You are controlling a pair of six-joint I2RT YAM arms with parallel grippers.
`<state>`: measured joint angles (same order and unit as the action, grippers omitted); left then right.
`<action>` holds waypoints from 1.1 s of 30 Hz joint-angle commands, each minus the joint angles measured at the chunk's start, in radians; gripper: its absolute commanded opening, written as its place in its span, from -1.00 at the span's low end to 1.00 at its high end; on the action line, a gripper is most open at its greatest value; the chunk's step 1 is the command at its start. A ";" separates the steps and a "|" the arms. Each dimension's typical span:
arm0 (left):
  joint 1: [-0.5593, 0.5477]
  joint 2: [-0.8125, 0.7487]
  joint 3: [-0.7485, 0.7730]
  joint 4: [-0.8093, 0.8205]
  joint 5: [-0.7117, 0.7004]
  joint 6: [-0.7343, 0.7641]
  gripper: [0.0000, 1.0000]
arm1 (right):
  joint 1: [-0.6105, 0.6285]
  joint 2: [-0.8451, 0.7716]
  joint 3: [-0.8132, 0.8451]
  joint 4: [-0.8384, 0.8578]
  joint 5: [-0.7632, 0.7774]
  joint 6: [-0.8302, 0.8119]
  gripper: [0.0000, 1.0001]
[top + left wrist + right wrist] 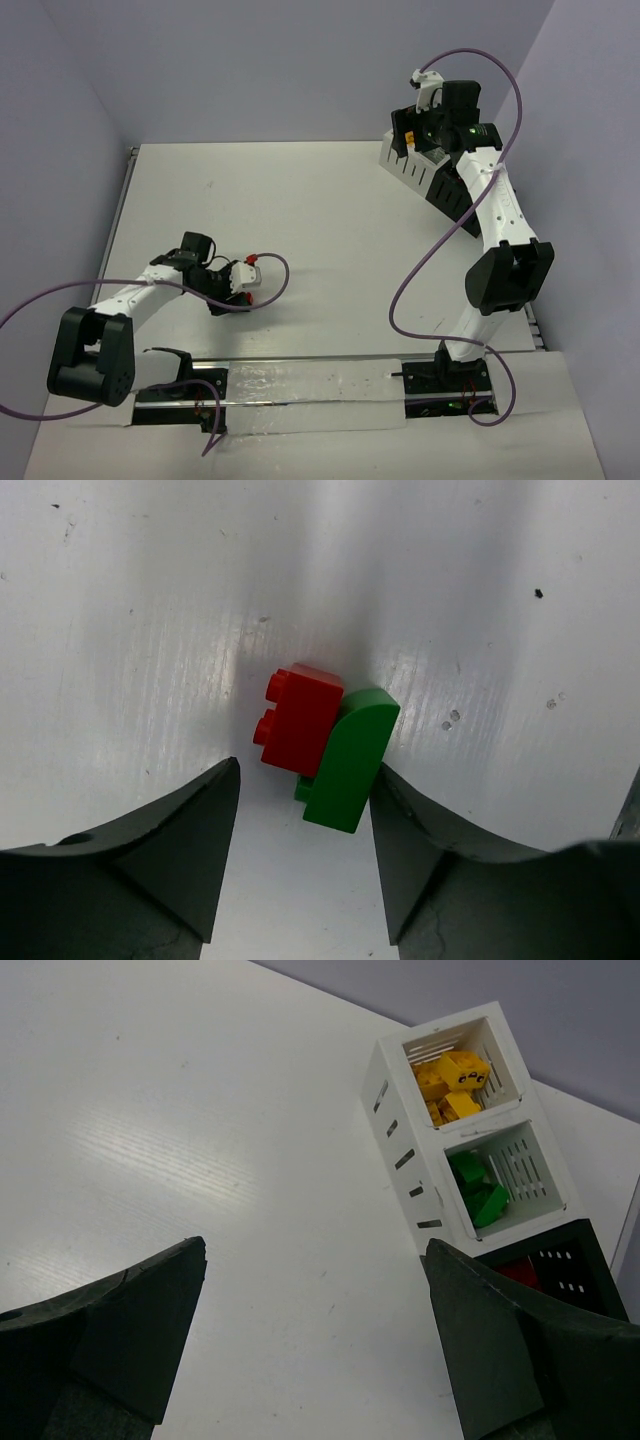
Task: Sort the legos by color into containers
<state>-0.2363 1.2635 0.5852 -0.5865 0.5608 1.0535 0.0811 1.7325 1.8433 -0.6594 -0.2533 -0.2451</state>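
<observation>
White table (pixel 330 220), lilac walls behind. Near left corner: red brick (pixel 300 720) joined to green brick (pixel 350 755), lying flat on table. Left gripper (pixel 305 780) open, fingers either side of pair, not gripping. Far right corner: row of containers. End white bin (pixel 385 1080) holds yellow bricks (pixel 455 1075); next white bin (pixel 412 1175) holds green bricks (pixel 478 1195); black bin (pixel 575 1260) holds red bricks (pixel 520 1272). Right gripper (pixel 315 1260) above table beside bins, fingers wide apart, holding nothing.

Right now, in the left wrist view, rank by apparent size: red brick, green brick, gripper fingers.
Largest: the gripper fingers, though nearness to the camera inflates them.
Then the green brick.
Smallest: the red brick, only slightly.
</observation>
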 commanded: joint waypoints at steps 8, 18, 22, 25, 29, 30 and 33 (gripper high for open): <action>-0.003 -0.042 -0.008 0.062 0.042 0.075 -0.47 | 0.049 -0.043 -0.076 0.004 -0.057 0.041 0.94; -0.019 -0.211 0.047 0.193 0.037 0.048 -1.00 | 0.114 -0.060 -0.178 -0.009 -0.404 0.222 0.94; -0.119 -0.286 0.033 0.390 -0.049 0.049 -1.00 | 0.192 -0.048 -0.199 0.002 -0.550 0.287 0.99; -0.199 -0.310 0.024 0.476 -0.110 0.083 -0.99 | 0.246 -0.033 -0.190 0.001 -0.615 0.304 1.00; -0.317 -0.325 0.008 0.561 -0.193 0.140 -1.00 | 0.324 -0.017 -0.184 -0.012 -0.649 0.293 1.00; -0.317 -0.325 0.006 0.575 -0.203 0.150 -1.00 | 0.324 -0.016 -0.184 -0.012 -0.644 0.284 1.00; -0.378 -0.329 -0.001 0.625 -0.233 0.202 -1.00 | 0.370 -0.015 -0.200 -0.031 -0.637 0.260 0.99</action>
<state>-0.5627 0.9510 0.5844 -0.0990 0.3929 1.1738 0.4201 1.7283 1.6478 -0.6753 -0.8464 0.0317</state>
